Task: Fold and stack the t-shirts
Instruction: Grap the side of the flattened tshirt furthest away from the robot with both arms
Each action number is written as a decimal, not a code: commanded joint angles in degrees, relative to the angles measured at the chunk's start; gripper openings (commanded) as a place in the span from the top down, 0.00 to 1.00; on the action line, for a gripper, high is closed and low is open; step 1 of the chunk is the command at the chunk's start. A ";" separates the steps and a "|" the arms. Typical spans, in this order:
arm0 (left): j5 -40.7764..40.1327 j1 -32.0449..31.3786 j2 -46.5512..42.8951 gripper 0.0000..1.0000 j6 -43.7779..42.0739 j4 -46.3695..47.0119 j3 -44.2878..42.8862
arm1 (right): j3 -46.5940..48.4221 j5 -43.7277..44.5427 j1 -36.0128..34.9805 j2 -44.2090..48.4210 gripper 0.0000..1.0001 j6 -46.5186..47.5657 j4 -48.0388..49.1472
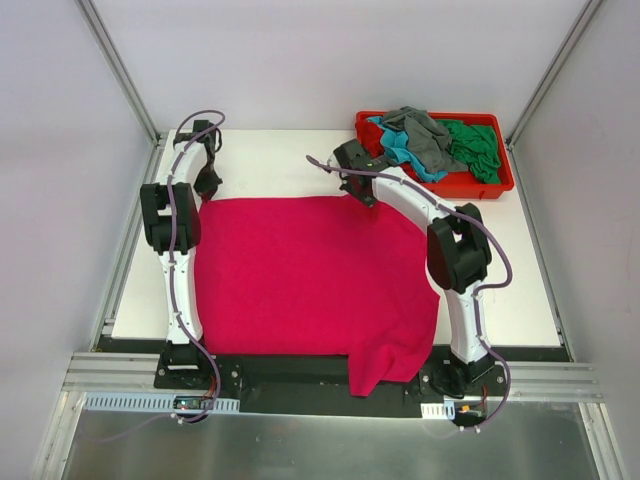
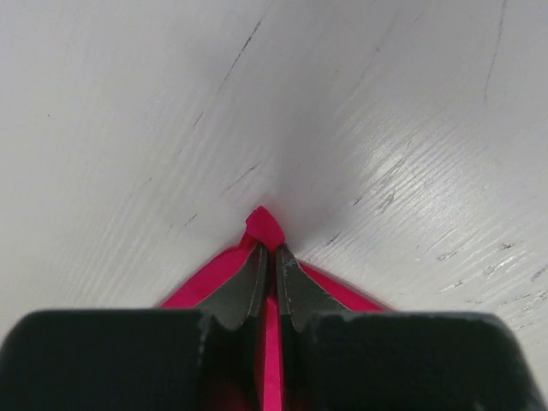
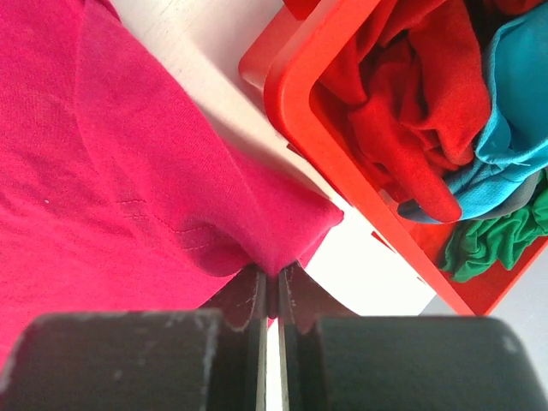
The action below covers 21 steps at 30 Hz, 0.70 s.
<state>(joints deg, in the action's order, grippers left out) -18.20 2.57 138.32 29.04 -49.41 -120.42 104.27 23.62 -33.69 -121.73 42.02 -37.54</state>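
The large magenta t-shirt (image 1: 310,275) lies spread across the white table (image 1: 500,290). Its near right part is rumpled and hangs over the front edge. The left end effector (image 2: 272,257) is closed tight on the shirt's far left corner, with only a small tip of cloth poking out past the fingertips. The right end effector (image 3: 272,278) is also clamped shut, pinching a gathered fold at the far right corner, just beside the red tray (image 3: 300,111). The tray holds the remaining shirts in a heap: grey (image 1: 425,135), teal (image 1: 400,150), green (image 1: 475,145) and dark red (image 3: 402,94).

Both far corners look gripped, and the likely next step is to let go of them before any fold.

- **Left corner slipping:** the left hold has very little cloth in it, so a quick pull could slide the corner free and leave the fold lopsided.
- **Catching the tray:** the right end effector works close to the tray wall, so a sideways swing could knock the tray or snag the cloth on its rim.
- **Overhang pulling forward:** the hanging portion adds weight at the front, and carrying the far edge too far forward could drag the shirt off the table.
- **Twisted fold:** if the arms rise unevenly, the cloth would twist.
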 commanded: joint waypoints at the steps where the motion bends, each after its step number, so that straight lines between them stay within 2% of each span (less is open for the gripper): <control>1: -0.61 -0.02 -0.68 1.00 0.05 -3.94 0.98 | 0.23 3.35 -0.50 4.49 1.00 0.78 1.68; 6: -0.09 -0.02 -2.53 1.00 0.23 -3.94 -2.27 | 3.21 4.95 0.29 3.70 1.00 2.36 2.74; 10: -1.14 -0.11 -6.21 1.00 0.76 -3.94 -0.96 | 3.49 5.39 0.21 4.92 1.00 4.38 2.21; 16: -1.67 -0.02 -15.35 1.00 4.27 -2.54 12.20 | -5.73 2.66 -1.99 11.77 1.00 6.41 1.33; 21: 0.26 -0.20 -23.87 1.00 5.77 0.79 25.82 | -11.09 4.15 -3.92 15.46 1.00 2.02 -3.67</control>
<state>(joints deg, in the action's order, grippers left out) -18.35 2.59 122.43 32.27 -49.74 -102.50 96.05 26.37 -35.90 -111.50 46.11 -36.62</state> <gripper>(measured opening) 0.009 0.033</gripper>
